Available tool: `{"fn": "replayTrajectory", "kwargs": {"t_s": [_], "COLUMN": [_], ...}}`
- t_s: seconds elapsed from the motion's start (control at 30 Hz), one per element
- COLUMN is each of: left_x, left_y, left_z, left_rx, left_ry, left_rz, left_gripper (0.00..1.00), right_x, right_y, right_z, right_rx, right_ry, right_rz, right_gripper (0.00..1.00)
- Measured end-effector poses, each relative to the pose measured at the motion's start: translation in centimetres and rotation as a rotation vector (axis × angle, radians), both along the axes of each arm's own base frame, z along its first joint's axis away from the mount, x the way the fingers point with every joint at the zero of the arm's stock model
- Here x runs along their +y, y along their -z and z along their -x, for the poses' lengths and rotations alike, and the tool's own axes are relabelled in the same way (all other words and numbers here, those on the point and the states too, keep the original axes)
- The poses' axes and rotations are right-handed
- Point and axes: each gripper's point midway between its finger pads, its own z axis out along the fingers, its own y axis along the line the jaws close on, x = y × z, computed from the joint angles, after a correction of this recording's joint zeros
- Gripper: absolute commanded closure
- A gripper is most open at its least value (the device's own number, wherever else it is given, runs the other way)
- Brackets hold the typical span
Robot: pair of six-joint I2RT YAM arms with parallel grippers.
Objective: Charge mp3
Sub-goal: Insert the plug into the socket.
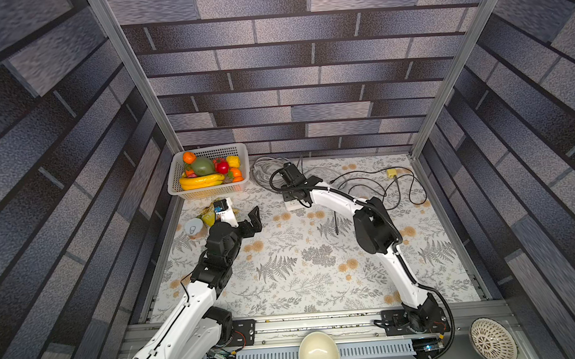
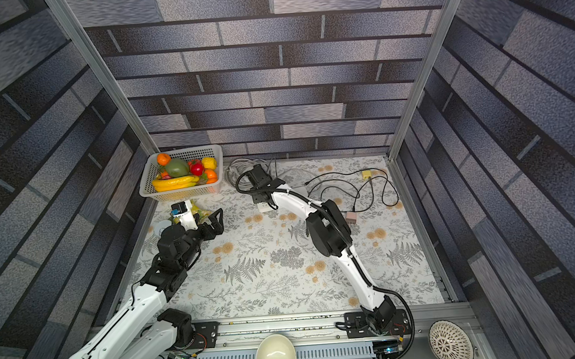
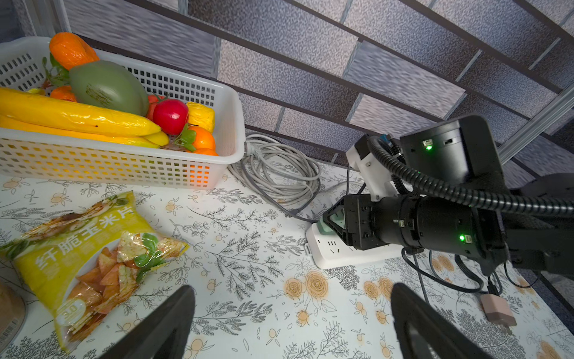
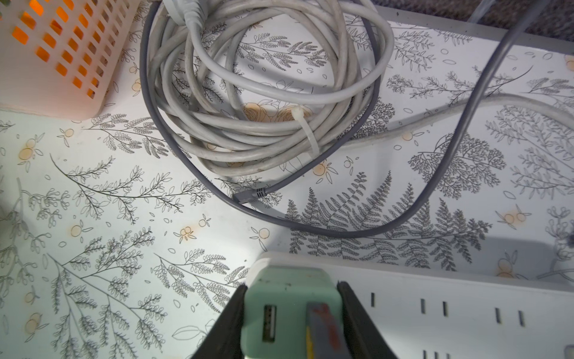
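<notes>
In the right wrist view my right gripper [image 4: 292, 289] is shut on a mint-green USB charger [image 4: 289, 314]. The charger sits at the end of a white power strip [image 4: 450, 304]; a grey plug fills one port and the port beside it is bare. In both top views that gripper [image 1: 290, 198] sits over the strip [image 1: 293, 205] near the back. A small yellow mp3 [image 1: 391, 172] lies at the back right with a black cable attached. My left gripper [image 3: 292, 310] hangs open above bare tablecloth, left of the strip [image 3: 329, 248].
A white basket [image 1: 208, 192] of toy fruit stands at the back left, a coil of white cable [image 4: 264, 93] beside it. A loose grey cable end [image 4: 248, 195] lies near the strip. A snack bag [image 3: 93, 258] and a can [image 1: 195, 228] lie by my left arm. A pink adapter [image 3: 498, 312] lies farther right.
</notes>
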Motion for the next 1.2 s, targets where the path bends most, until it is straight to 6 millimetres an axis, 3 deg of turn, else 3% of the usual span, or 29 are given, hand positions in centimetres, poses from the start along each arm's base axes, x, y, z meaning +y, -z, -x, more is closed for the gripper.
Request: {"fn": "replayTrajectory", "kwargs": {"t_s": [0.6, 1.2], "left_x": [-0.3, -0.4], "left_y": [1.4, 1.4], "left_z": [-1.0, -1.6], "left_rx": [0.062, 0.074], "left_ry": [0.021, 0.034], "left_rz": [0.017, 0.031], "left_gripper": [0.0, 0.0], "right_x": [0.0, -0.2], "right_y": [0.2, 0.5], "right_z": [0.1, 0.5], "right_rx": [0.044, 0.124], "right_ry": [-0.009, -0.02], "right_rz": [0.037, 0.061], "right_gripper": [1.0, 0.98]}}
